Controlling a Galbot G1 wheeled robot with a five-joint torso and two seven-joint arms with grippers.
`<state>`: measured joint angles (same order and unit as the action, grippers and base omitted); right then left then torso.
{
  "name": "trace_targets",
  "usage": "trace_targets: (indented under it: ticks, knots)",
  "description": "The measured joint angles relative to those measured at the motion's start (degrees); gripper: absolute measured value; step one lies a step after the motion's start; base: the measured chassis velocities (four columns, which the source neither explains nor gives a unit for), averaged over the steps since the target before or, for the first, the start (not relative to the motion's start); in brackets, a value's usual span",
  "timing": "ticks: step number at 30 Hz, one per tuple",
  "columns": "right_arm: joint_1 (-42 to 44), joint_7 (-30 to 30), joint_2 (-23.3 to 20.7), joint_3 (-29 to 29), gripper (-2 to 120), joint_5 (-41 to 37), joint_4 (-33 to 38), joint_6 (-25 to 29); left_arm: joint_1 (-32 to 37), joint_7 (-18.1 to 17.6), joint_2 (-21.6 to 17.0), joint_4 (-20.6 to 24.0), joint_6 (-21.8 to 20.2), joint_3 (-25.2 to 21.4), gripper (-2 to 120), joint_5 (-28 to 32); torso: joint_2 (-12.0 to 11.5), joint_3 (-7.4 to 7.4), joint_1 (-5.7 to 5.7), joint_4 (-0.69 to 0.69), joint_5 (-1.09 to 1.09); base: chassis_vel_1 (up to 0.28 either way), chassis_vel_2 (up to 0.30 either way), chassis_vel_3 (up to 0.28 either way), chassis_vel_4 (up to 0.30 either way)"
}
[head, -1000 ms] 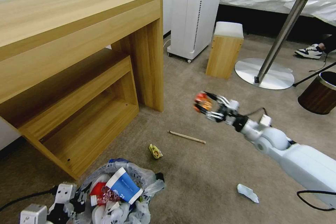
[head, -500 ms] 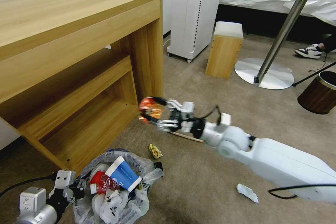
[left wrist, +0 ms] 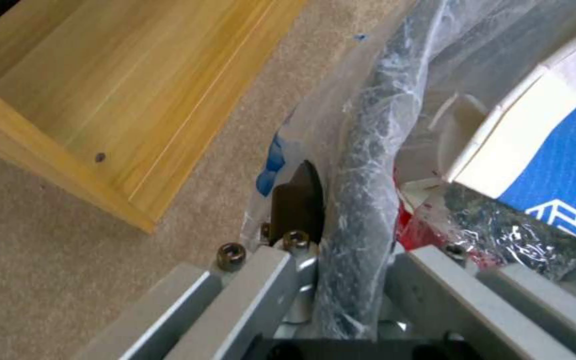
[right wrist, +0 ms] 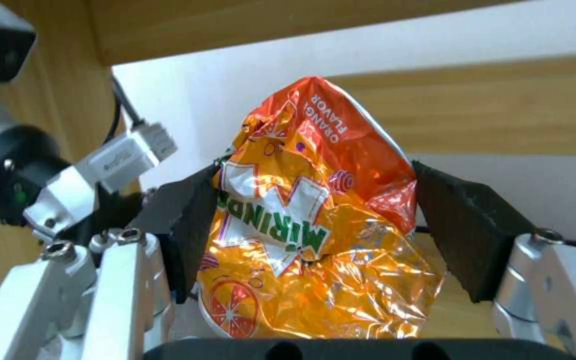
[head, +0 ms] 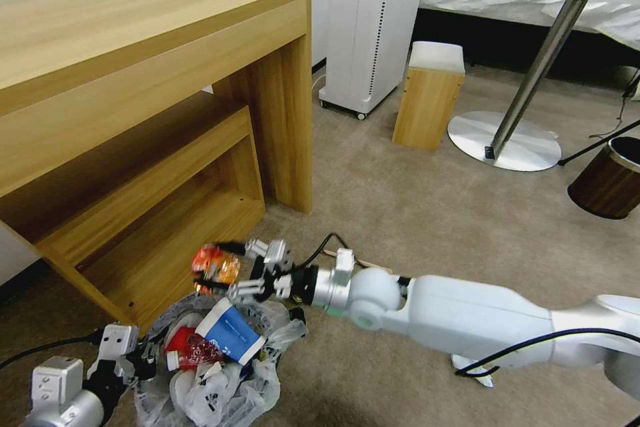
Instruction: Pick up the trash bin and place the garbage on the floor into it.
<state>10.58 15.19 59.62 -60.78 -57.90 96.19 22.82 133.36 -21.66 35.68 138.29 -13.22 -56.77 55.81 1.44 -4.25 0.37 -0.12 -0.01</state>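
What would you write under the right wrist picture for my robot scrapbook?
Right claw pinching a crinkly orange Mirinda wrapper in front of the wooden desk.

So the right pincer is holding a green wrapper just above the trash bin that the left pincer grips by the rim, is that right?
Not quite: the wrapper is orange, as the right wrist view shows. The rest holds: the right pincer carries it just above the trash bin, whose rim the left pincer grips.
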Motion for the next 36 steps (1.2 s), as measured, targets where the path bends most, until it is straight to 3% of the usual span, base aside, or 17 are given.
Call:
trace_targets:
  ticks: [20,30,36]
  knots:
    - [1.2,-2.4,7.2,-5.4,68,0.9,-3.4,-0.4,1.5,-0.3,0.2,0.9,0.1,-2.7,0,-0.1,0.0,0.0,-0.01,0.0,0.01,0.0,0.0,0.0,0.0]
    - [1.0,-2.4,6.4,-6.5,68,0.8,-3.0,-0.4,2.0,0.2,1.2,1.4,0.1,-2.4,0,-1.5,0.0,0.0,-0.01,0.01,0.01,0.0,0.0,0.0,0.0]
    - [0.3,0.4,4.8,-6.4,82,0.0,-2.2,-0.8,2.1,0.4,1.4,1.3,0.1,-2.8,0,-1.5,0.0,0.0,-0.01,0.0,0.02,0.0,0.0,0.0,0.0]
